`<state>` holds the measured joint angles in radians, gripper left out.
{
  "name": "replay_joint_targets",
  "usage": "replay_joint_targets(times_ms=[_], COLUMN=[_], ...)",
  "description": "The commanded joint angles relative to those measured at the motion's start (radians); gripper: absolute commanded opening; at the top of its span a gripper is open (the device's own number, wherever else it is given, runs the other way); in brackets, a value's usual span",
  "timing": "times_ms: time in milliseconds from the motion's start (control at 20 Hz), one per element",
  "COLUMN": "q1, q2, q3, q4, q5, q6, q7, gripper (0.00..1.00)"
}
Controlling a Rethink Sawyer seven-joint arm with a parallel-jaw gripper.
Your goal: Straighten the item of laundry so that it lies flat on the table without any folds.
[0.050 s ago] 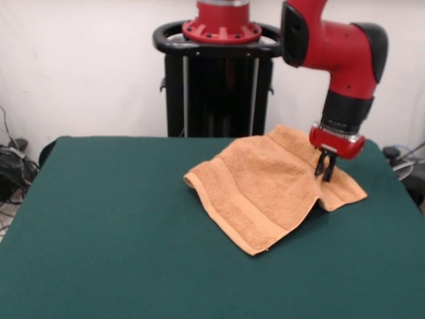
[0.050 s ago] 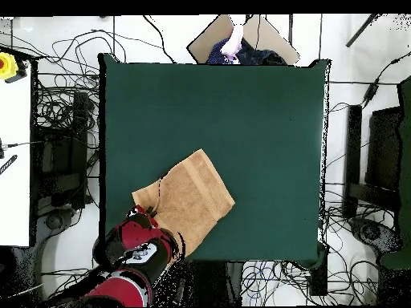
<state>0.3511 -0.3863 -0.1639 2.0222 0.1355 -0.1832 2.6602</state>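
The item of laundry [image 1: 265,183], a peach terry towel with a woven band, lies rumpled on the right rear part of the green table [image 1: 119,226]. Its right side folds into a ridge and its left corner lifts off the felt. My gripper [image 1: 324,174] stands upright over the towel's right part, its two dark fingers close together and pinching the cloth at the ridge. In the overhead view the towel [image 2: 191,196] lies near the table's [image 2: 257,120] lower left edge. The red arm [image 2: 138,249] covers the towel's lower left corner and leaves the gripper in sight.
The black pedestal [image 1: 219,80] stands behind the table's far edge. Cables [image 1: 13,159] lie on the floor at both sides. Pieces of cloth [image 2: 234,38] and a cardboard piece [image 2: 217,36] show beyond the table's top edge in the overhead view.
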Motion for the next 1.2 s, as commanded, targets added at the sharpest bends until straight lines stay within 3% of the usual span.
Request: replay_joint_targets(times_ms=[50, 900, 1200], q1=[-0.039, -0.018, 0.039], q2=[0.278, 0.292, 0.27], q3=[0.362, 0.389, 0.357], q4=[-0.272, -0.314, -0.328], q5=[0.03, 0.111, 0.238], q6=[-0.217, -0.246, -0.177], q7=[0.219, 0.282, 0.294], gripper=[0.0, 0.0, 0.0])
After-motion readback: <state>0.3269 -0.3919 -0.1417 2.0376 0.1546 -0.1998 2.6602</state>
